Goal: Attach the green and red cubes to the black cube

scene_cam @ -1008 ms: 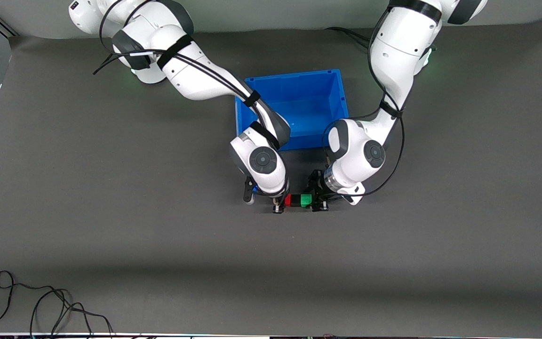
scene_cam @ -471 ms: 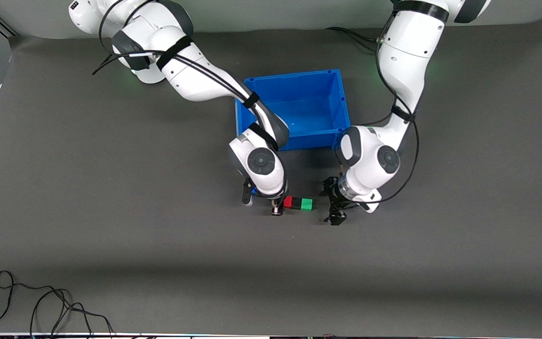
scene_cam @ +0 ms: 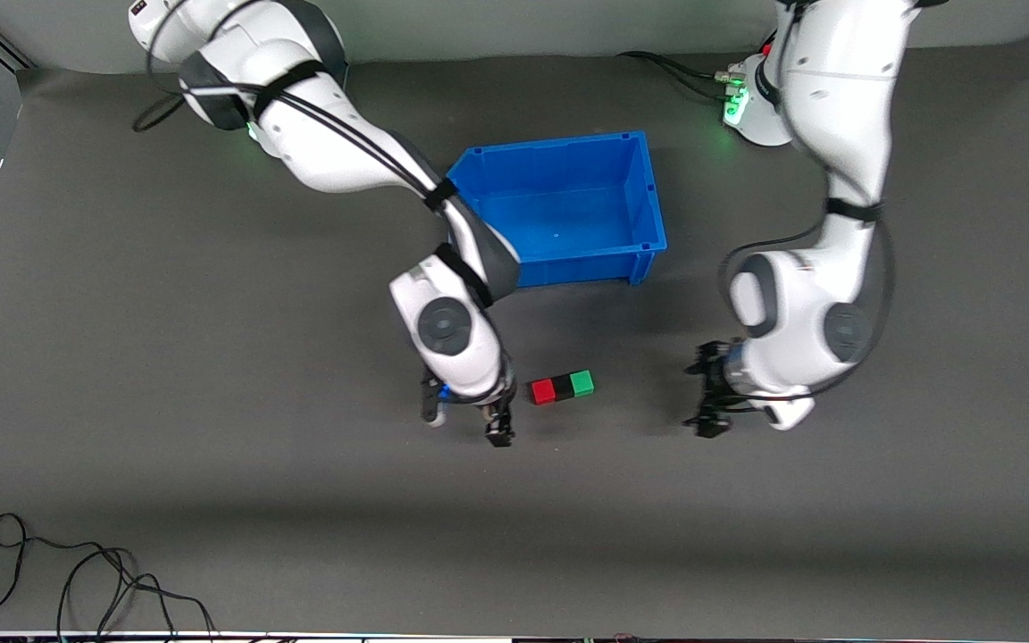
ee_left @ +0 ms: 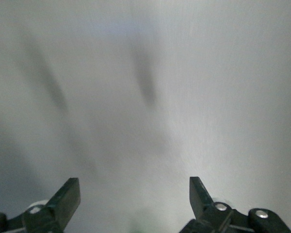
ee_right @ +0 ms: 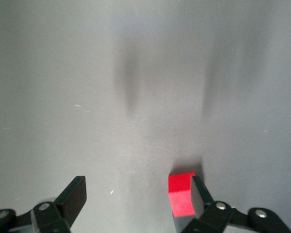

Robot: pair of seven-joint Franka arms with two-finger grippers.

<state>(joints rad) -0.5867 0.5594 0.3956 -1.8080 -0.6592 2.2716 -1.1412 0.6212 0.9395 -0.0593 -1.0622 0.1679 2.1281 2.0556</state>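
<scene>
Three small cubes are seen in a row on the grey table (scene_cam: 211, 500), touching side to side. The red cube (scene_cam: 542, 391) is at the end toward the right arm, the black cube (scene_cam: 562, 388) is in the middle, and the green cube (scene_cam: 581, 383) is at the end toward the left arm. The row lies nearer to the front camera than the blue bin (scene_cam: 648, 196).

The right gripper (scene_cam: 465, 421) is raised above the table, just beside the red cube, and its fingers are spread apart with nothing between them. In the right wrist view the red cube (ee_right: 182, 193) is seen close by one finger.

The left gripper (scene_cam: 709, 398) is raised above the table, well apart from the green cube. Its fingers are spread wide too, and nothing is held in them.
</scene>
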